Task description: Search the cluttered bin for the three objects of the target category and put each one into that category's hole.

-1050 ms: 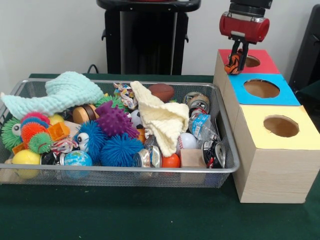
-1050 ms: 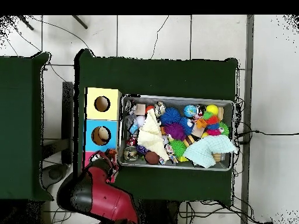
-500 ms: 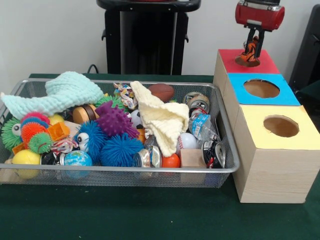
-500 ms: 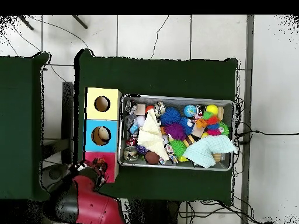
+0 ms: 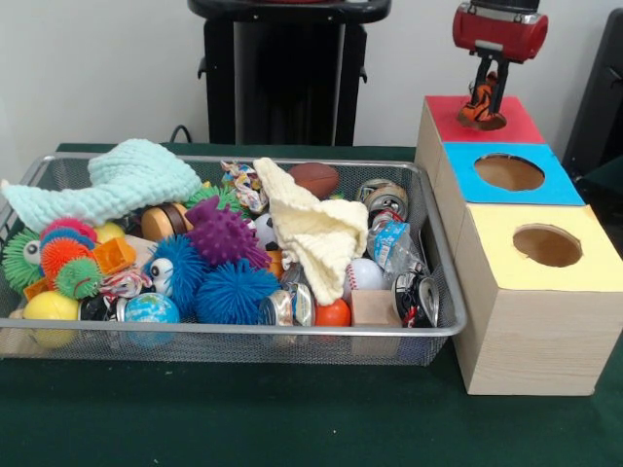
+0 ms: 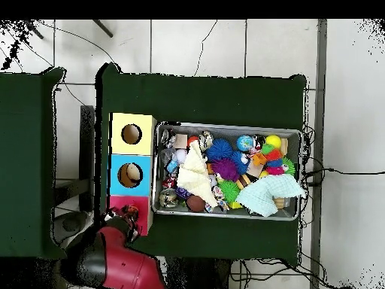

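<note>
The wire mesh bin sits on the green table, full of spiky balls, cans, small balls and two knitted cloths. It also shows in the overhead view. My gripper hangs over the round hole in the red-topped box, right of the bin. It is shut on an orange, black-striped plush tiger, whose lower end is at the hole's mouth. In the overhead view the gripper and the tiger are over the red box. No other plush animal shows in the bin.
A row of three wooden boxes stands beside the bin, with red, blue and yellow tops, each with a round hole. A mint cloth and a cream cloth lie over the clutter. The robot's black pedestal stands behind.
The gripper has shifted slightly left above the red box, with the tiger still at the hole. The bin's contents have not moved.
</note>
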